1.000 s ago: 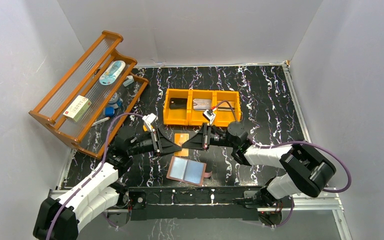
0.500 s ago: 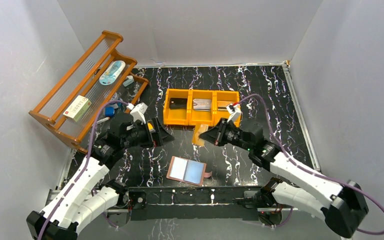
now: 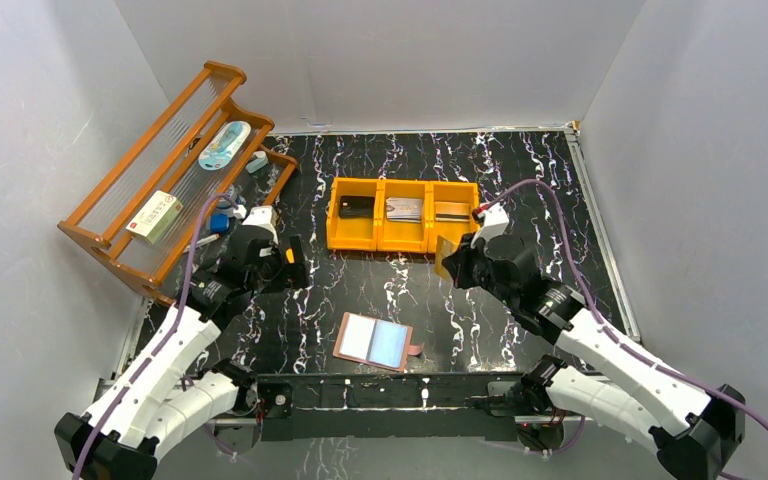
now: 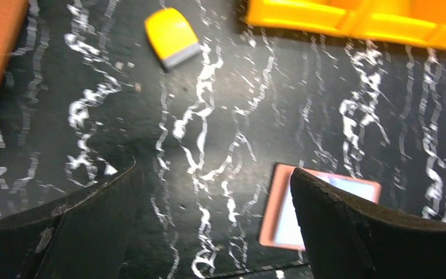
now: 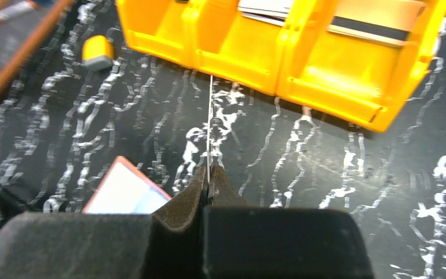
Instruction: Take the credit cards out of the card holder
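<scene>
Right of centre in the top view, the right gripper (image 3: 455, 265) pinches a tan credit card (image 3: 446, 254) edge-up beside the orange tray (image 3: 403, 246), probably for dropping in. At lower centre the card holder (image 3: 373, 341) lies open; the left gripper (image 3: 295, 262) gapes wide, empty.

Your surface: black table (image 3: 540, 200), white marbling. On it you have:
- orange tray (image 3: 403, 243), three compartments, back centre
- wooden rack (image 3: 225, 72), left side
- card holder (image 3: 372, 341), open, flat, near front edge
- small yellow-grey block (image 4: 172, 36), between rack and tray
</scene>
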